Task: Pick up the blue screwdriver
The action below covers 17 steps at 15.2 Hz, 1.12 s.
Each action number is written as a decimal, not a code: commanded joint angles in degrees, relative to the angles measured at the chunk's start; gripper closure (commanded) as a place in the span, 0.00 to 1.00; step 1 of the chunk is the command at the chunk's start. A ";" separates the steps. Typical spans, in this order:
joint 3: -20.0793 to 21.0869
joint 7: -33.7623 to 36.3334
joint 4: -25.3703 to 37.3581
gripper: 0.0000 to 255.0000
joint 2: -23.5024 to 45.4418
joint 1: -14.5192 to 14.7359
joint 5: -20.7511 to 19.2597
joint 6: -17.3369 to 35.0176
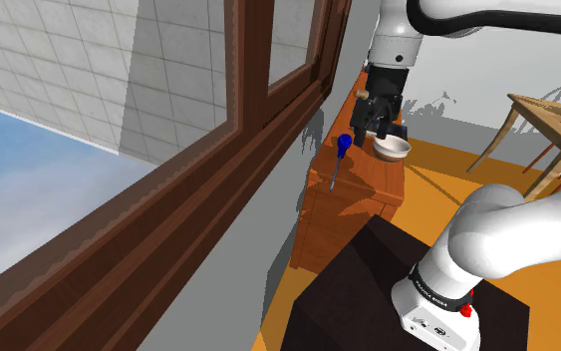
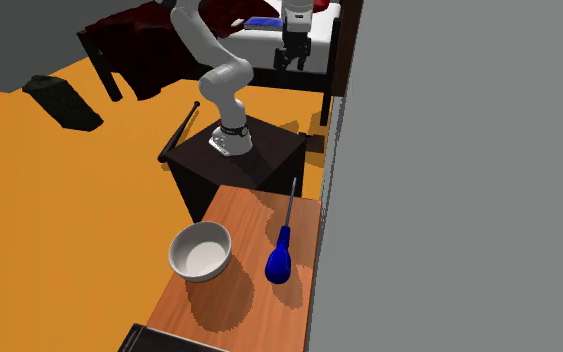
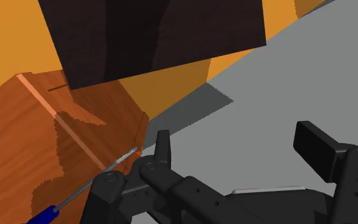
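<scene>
The blue screwdriver [image 1: 341, 149] lies on the wooden cabinet top [image 1: 360, 177] near the wall, its thin metal shaft pointing toward my stand. In the second exterior view the screwdriver [image 2: 279, 257] sits to the right of a white bowl [image 2: 201, 250]. My gripper [image 1: 378, 126] hangs open high up, short of the cabinet on the stand's side, touching neither the screwdriver nor the bowl [image 1: 392, 148]. In the wrist view the gripper [image 3: 241, 149] holds nothing between its fingers, and the screwdriver [image 3: 101, 173] lies just outside one finger [image 3: 163, 147].
A grey wall [image 2: 449, 180] with a brown window frame [image 1: 268, 110] runs along the cabinet's far side. My dark stand [image 2: 259, 155] abuts the cabinet's end. A wooden table [image 1: 552, 125] stands on the orange floor. A bed [image 2: 259, 40], a bat [image 2: 179, 130] and a dark bag [image 2: 62, 100] lie beyond the stand.
</scene>
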 commanded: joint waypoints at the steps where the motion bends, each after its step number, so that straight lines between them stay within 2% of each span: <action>1: 0.00 0.00 0.00 0.00 0.00 0.00 0.00 0.00; 9: -1.10 5.61 -2.73 0.00 10.55 -5.43 -1.85 15.26; 17: -3.06 11.42 -1.84 0.00 23.14 -10.56 -3.73 29.02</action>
